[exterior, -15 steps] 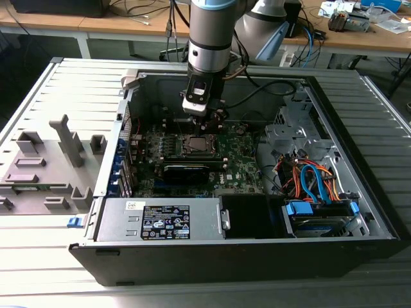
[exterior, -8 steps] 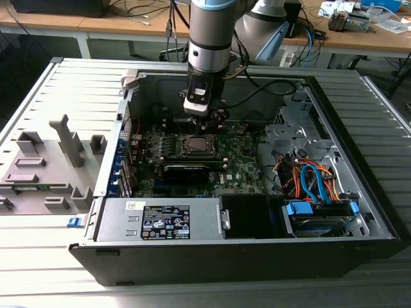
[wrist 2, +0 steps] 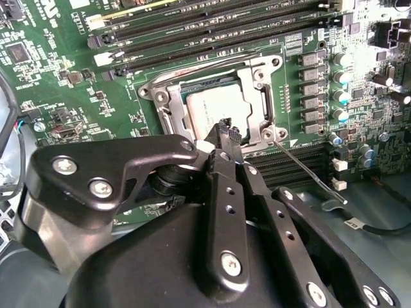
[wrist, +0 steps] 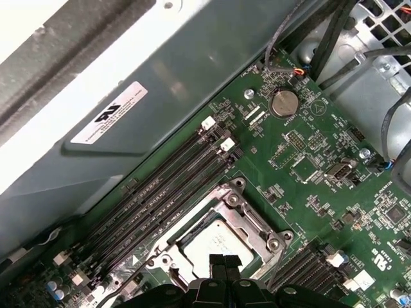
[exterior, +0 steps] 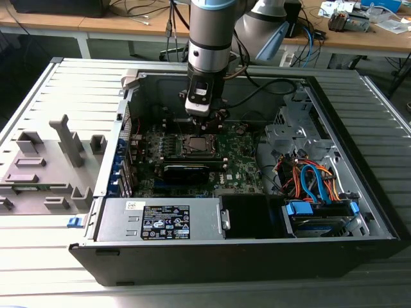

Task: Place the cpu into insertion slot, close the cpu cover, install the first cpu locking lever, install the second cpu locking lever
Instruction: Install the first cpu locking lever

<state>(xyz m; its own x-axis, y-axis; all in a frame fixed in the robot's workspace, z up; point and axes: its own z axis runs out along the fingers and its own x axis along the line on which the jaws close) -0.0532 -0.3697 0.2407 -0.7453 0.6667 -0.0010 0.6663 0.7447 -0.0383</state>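
The cpu lies flat in the insertion slot on the green circuit board, its pale metal top showing through the window of the cpu cover. The cover is down over it in both wrist views. A thin wire locking lever sticks out from one socket corner, raised over the black slots. My gripper hangs just above the cpu's edge with its black fingertips together and nothing between them. In the exterior view the gripper stands straight over the slot.
Long black memory slots run beside the socket. A coin battery sits further along the board. The case wall is close behind. A power supply and orange and blue cables fill the case's front. A grey fixture lies outside.
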